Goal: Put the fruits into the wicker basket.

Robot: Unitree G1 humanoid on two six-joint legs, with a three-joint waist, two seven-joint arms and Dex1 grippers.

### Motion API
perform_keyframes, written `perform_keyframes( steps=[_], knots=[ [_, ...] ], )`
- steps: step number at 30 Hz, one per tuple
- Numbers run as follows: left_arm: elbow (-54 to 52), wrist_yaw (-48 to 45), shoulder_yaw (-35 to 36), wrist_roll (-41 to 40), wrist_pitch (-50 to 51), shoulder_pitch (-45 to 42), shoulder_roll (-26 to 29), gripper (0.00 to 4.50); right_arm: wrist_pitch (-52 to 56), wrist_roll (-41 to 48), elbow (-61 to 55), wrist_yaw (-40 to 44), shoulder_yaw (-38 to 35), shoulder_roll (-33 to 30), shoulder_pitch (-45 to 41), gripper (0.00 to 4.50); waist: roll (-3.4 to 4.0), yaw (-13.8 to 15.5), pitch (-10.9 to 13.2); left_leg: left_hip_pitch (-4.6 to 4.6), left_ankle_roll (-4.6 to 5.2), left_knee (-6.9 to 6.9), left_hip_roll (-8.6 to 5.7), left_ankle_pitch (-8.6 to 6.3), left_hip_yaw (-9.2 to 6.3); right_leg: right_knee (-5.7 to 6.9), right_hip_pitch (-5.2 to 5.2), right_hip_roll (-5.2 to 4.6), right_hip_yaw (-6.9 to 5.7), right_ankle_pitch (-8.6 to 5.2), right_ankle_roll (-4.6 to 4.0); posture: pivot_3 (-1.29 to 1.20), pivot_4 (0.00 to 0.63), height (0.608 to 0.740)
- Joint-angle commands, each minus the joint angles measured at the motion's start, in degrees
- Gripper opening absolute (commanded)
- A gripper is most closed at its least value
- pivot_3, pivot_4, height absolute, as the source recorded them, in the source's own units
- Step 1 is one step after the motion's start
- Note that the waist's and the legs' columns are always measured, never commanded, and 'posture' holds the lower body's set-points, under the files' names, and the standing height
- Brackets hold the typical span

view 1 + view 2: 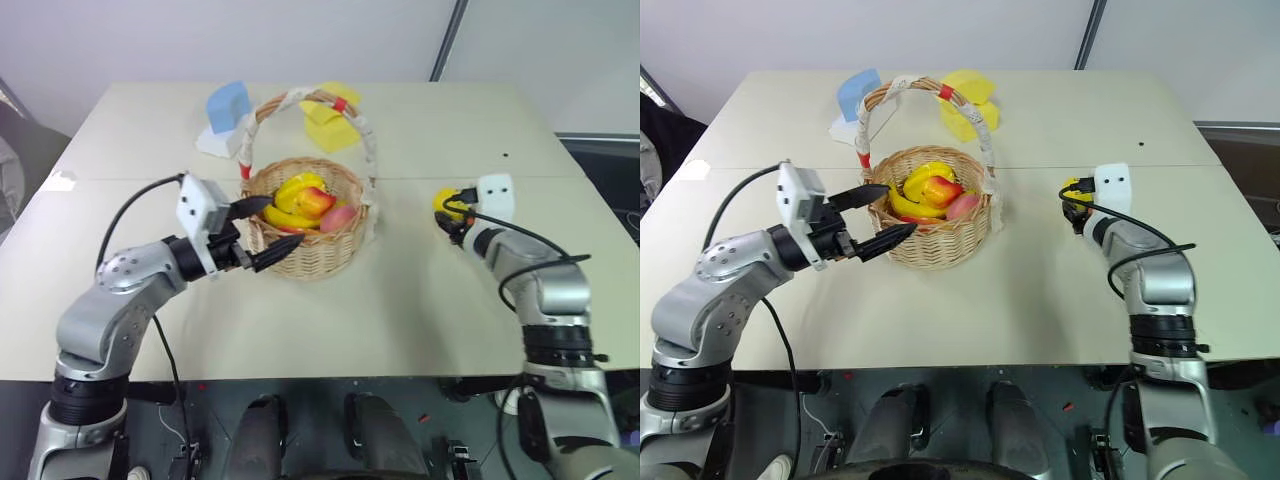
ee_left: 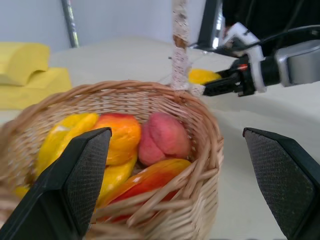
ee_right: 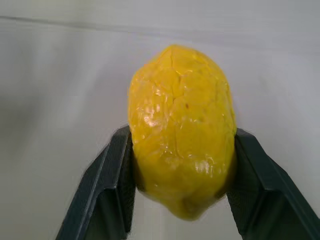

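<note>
Above the table (image 1: 400, 310), right tool (image 3: 182, 165) (reaching forward) pinches the lemon (image 3: 181, 127).

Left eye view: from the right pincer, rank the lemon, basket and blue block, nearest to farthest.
1. Lemon: between the right pincer's fingers.
2. Basket: mid-table, to its left.
3. Blue block: far side, beyond the basket.

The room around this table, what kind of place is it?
Probably a robot test room, not a home: a plain beige table against bare walls, holding toy fruits in a wicker basket and foam blocks.
</note>
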Motion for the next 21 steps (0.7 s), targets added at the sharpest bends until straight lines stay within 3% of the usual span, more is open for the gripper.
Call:
perform_keyframes(
  steps=[1,5,8,13,17,18,21],
  knots=[
    [0.46,-2.00,6.52,-2.04,-3.49,2.60,1.27,4.50,-6.74,1.63,-13.87,14.68,2.56,-8.69,4.45,1.92,0.01,0.07,0.01,0.01,0.02,-0.02,0.00,-0.01,0.00,0.00,0.00,-0.02,0.00,-0.05,-0.04,0.00,0.150,0.740],
    [2.22,-4.62,9.15,-2.14,-5.40,5.61,2.83,4.50,-6.04,13.37,-27.38,28.05,1.36,-13.10,8.04,1.92,-0.04,-0.35,-0.02,0.05,0.06,-0.03,0.04,-0.04,-0.01,-0.02,0.03,0.01,-0.02,-0.10,-0.05,0.00,0.150,0.740],
    [2.53,-5.33,9.66,-2.37,-6.42,7.04,2.90,4.50,-0.41,16.95,-30.75,24.10,6.89,-6.71,0.76,1.92,-0.06,-0.86,-0.02,0.18,0.06,-0.01,0.13,-0.04,0.00,0.03,0.07,0.07,-0.02,-0.05,-0.15,0.00,0.150,0.740],
    [0.94,-4.47,8.92,-2.59,-6.95,8.39,1.63,4.50,3.42,9.69,-24.39,14.05,16.42,4.13,-9.42,1.92,-0.09,-1.21,-0.04,0.18,0.03,0.02,0.14,-0.03,-0.02,0.03,0.07,0.03,-0.05,0.03,-0.32,0.00,0.150,0.740],
    [-1.30,-2.77,8.01,-2.91,-6.71,9.04,0.43,4.50,5.42,6.06,-17.19,9.97,19.95,10.04,-14.38,1.92,-0.09,-1.19,-0.04,0.02,0.02,0.01,0.12,-0.02,0.05,-0.02,-0.03,-0.07,-0.04,0.03,-0.30,0.00,0.150,0.740],
    [-2.08,-2.21,7.74,-3.01,-6.64,9.29,0.05,4.50,5.70,5.16,-15.27,9.05,20.28,11.26,-15.48,2.86,-0.09,-1.10,-0.04,-0.01,0.02,0.01,0.12,-0.02,0.04,-0.01,-0.05,-0.09,-0.05,0.04,-0.30,0.00,0.150,0.740],
    [-3.73,-0.97,7.29,-3.31,-6.36,9.86,-0.63,4.50,3.53,2.60,-14.40,8.40,20.86,12.14,-16.56,4.26,-0.09,-0.99,-0.04,-0.03,0.02,0.00,0.10,-0.02,0.06,-0.02,-0.05,-0.11,-0.05,0.04,-0.28,0.00,0.150,0.740]
  ],
)
